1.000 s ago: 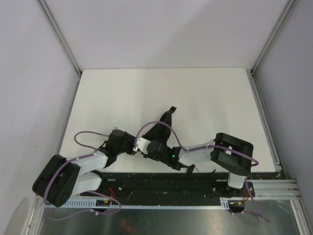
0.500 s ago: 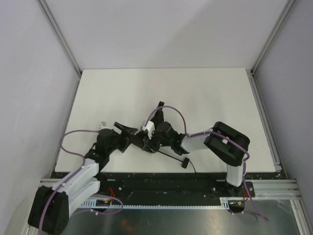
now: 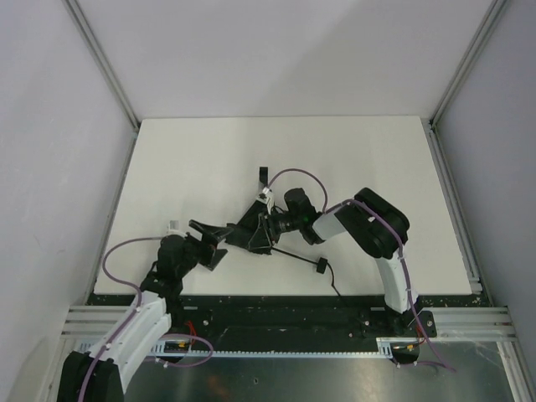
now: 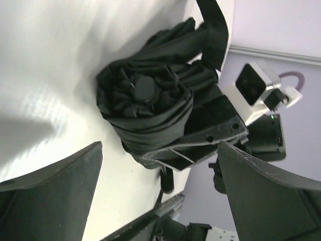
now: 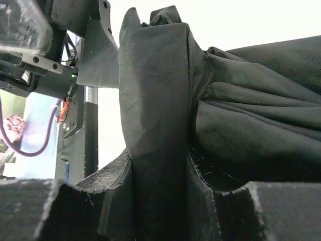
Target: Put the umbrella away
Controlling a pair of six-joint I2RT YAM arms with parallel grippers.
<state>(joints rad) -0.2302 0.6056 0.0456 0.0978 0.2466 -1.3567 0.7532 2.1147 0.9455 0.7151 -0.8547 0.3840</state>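
One hand only, the right hand (image 3: 264,228), clamps the umbrella (image 3: 249,233) at bench (image 3: 377,159) centre while the left hand (image 3: 214,243) at 8 o'clock gapes wide, so loose folds may slip or unfurl.

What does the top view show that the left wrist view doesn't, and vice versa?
Top only: the whole table, plus the handle and cord lying toward the near edge. Left wrist only: the rolled canopy end-on, its cap facing the camera. Both: the umbrella gripped by the right hand, the left hand open, not touching it.
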